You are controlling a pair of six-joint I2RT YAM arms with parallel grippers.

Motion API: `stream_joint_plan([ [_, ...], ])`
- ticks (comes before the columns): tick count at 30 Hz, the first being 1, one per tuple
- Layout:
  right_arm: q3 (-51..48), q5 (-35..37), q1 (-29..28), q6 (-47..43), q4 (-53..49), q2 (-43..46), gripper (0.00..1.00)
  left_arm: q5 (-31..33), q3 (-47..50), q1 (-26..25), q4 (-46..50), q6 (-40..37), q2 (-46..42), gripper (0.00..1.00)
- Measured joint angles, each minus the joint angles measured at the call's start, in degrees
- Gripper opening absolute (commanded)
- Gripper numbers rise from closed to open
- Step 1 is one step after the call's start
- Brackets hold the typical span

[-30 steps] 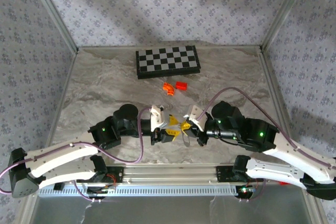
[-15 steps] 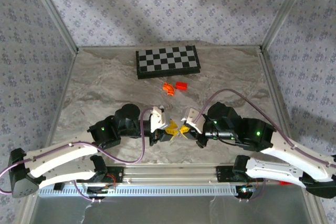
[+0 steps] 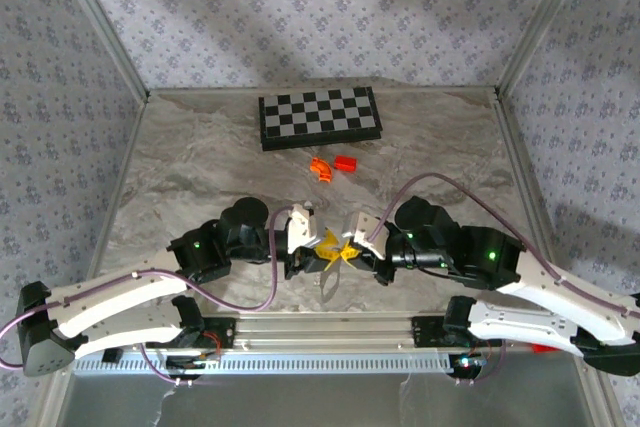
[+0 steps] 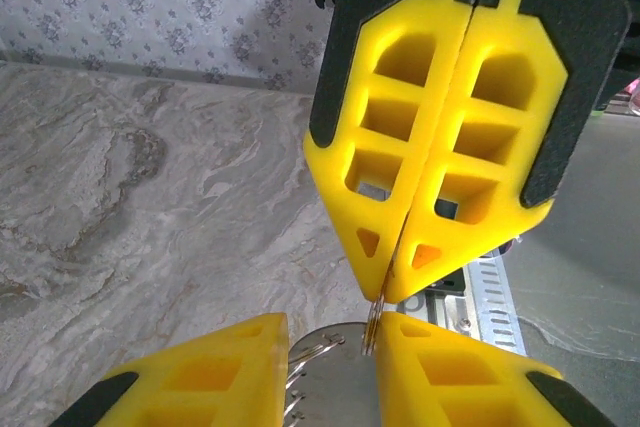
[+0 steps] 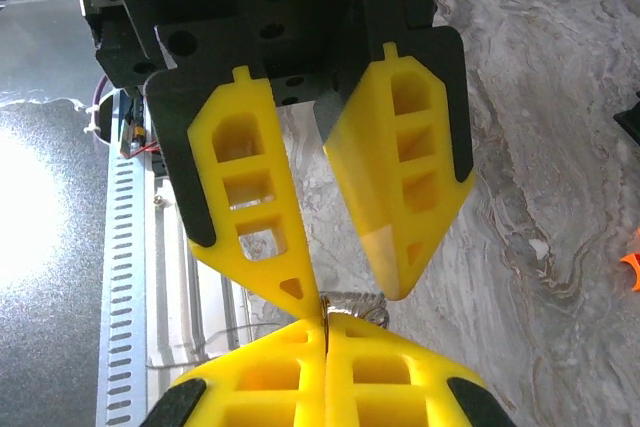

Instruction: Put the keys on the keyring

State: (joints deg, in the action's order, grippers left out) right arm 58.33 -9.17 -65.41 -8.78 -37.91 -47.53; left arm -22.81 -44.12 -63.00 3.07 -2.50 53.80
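Yellow fingers of both tools meet tip to tip above the near part of the grey marbled counter, with the left tool and the right tool facing each other. The right tool is clenched: in the left wrist view its two fingers lie flat against each other, and a thin metal edge sticks out from their very tip. That edge appears to be part of the keyring, a pale wiry loop that curves away from the right tool's tip and sits between the fingers of the left tool. The left tool's fingers stand apart, one on each side of the loop and both close to it; whether they press on it or merely flank it I cannot tell. In the top view a faint pale loop droops just below the meeting tips, toward the arm bases. Well beyond both tools, on the far side of the counter, lies a black-and-white checkerboard. Between it and the tools, nearer the board, an orange curved piece and a red block lie just beside each other, apart from either tool.
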Motion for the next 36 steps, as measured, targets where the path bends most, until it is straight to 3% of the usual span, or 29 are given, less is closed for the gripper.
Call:
stream_joint_plan([
  [11, 0.0, -1.9, 0.0, -1.2, 1.4, -0.3, 0.0, -1.6, 0.0, 0.0, 0.2, 0.0, 0.0, 0.18],
  [15, 0.0, -1.8, 0.0, -1.2, 1.7, -0.5, 0.0, -2.8, 0.0, 0.0, 0.3, 0.0, 0.0, 0.01],
  [20, 0.0, -1.7, 0.0, -1.2, 1.7, -0.5, 0.0, -3.4, 0.0, 0.0, 0.4, 0.2, -0.2, 0.0],
  [21, 0.0, -1.7, 0.0, -1.2, 1.7, -0.5, 0.04, -3.4, 0.0, 0.0, 0.4, 0.2, -0.3, 0.0],
  [25, 0.0, -0.9, -0.3, -0.3, 3.0, -0.4, 0.39, -3.4, 0.2, 0.0, 0.1, 0.5, -1.2, 0.0],
  [29, -2.2, -0.8, -0.6, 0.9, 6.6, 1.6, 0.55, -3.1, 1.5, 0.0, -2.7, 1.1, -3.0, 0.0],
  [32, -5.4, -1.0, -0.6, 2.0, 9.0, 4.3, 0.54, -3.1, 1.9, 0.0, -4.8, 1.3, -3.7, 0.0],
  [36, -6.7, -1.5, -0.6, 3.2, 11.2, 5.0, 0.41, -3.1, 2.4, 0.0, -7.1, 1.2, -4.7, 0.0],
])
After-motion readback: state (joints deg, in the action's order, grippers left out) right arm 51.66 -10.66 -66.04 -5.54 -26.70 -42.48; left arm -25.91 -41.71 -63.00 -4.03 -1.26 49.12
